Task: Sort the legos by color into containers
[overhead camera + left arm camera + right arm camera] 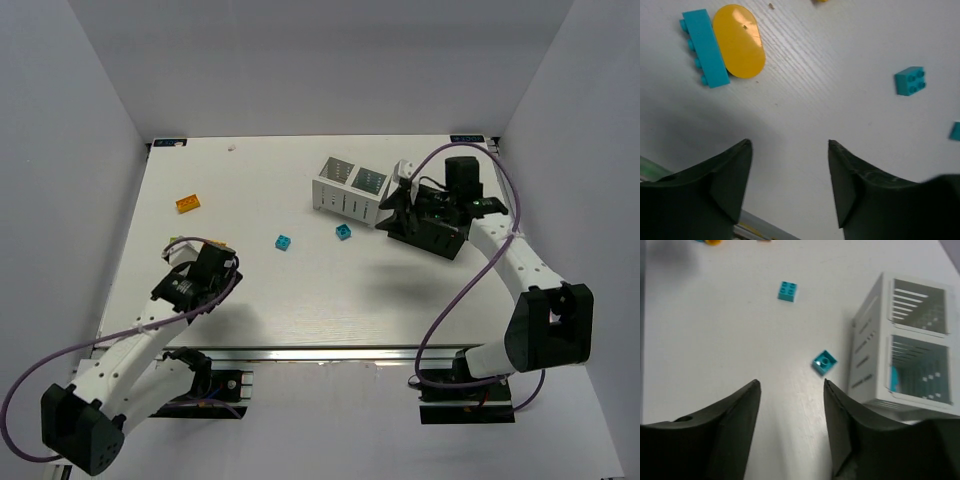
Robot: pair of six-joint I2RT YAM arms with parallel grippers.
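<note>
Both the left hand (789,142) and the right hand (791,381) stand parted and empty, the right high over the table beside the white container.

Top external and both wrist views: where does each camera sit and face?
Top external: above, behind the arms, looking down on the table; both arms show.
Left wrist: looks down past the left gripper at a long cyan brick.
Right wrist: looks past the right gripper at the white container.
Top and right wrist share that container and two cyan bricks.
</note>
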